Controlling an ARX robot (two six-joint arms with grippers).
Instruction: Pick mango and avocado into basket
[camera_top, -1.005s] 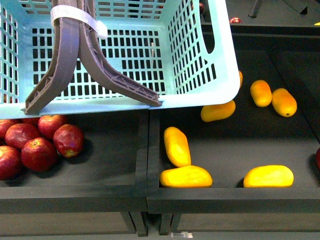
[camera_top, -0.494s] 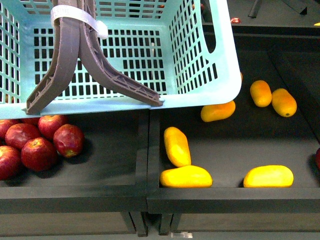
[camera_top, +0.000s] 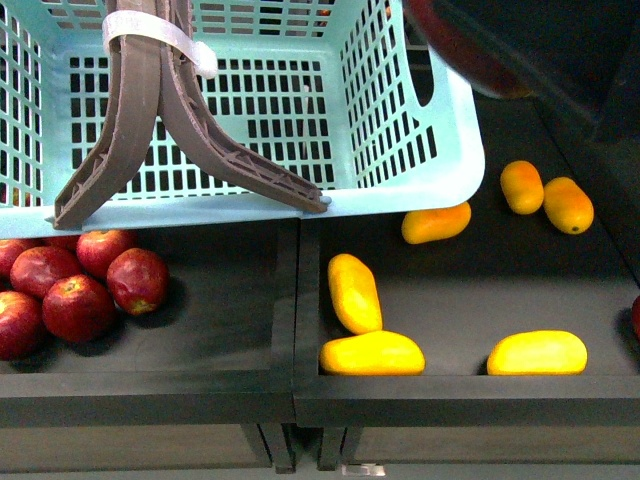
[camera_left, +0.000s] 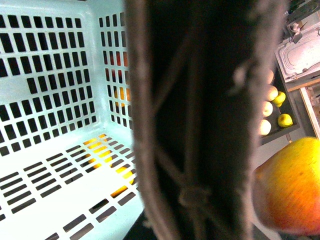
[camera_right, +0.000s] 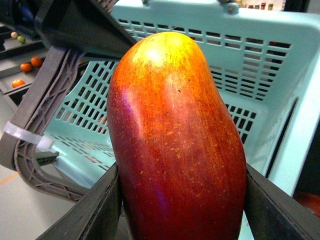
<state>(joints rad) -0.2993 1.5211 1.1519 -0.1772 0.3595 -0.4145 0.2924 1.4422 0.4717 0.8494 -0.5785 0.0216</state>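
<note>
Right gripper (camera_right: 180, 212): we pinch the oblong red mango with the orange-yellow tip (camera_right: 175, 135) between both dark fingers, one on each flank.
Mango's long axis: it seems to run along the fingers, the yellow end pointing away from the wrist.
Mango's place: in the front view it shows as a blurred dark-red mass at about one o'clock, over the far right corner of the light teal slotted plastic basket (camera_top: 400, 195).
Relation that matters: the basket's open well lies toward nine o'clock from the mango, so we judge a short carry that way puts it over the floor before release.
Obstacle: the brown-grey ribbed swing handles (camera_top: 130, 110), bound by a white tie (camera_top: 160, 35), lean across the basket's left half, well apart from the mango.
Left gripper (camera_right: 75, 25): likely the dark shape atop the handles, though we cannot tell how its jaws stand.
Avocado: we see it in no view.
Nearer arm: the right one, which already carries the fruit.
Below the basket: yellow oblong mangoes (camera_top: 370, 352) at five o'clock, round dark-red apples (camera_top: 75, 300) at eight o'clock.
</note>
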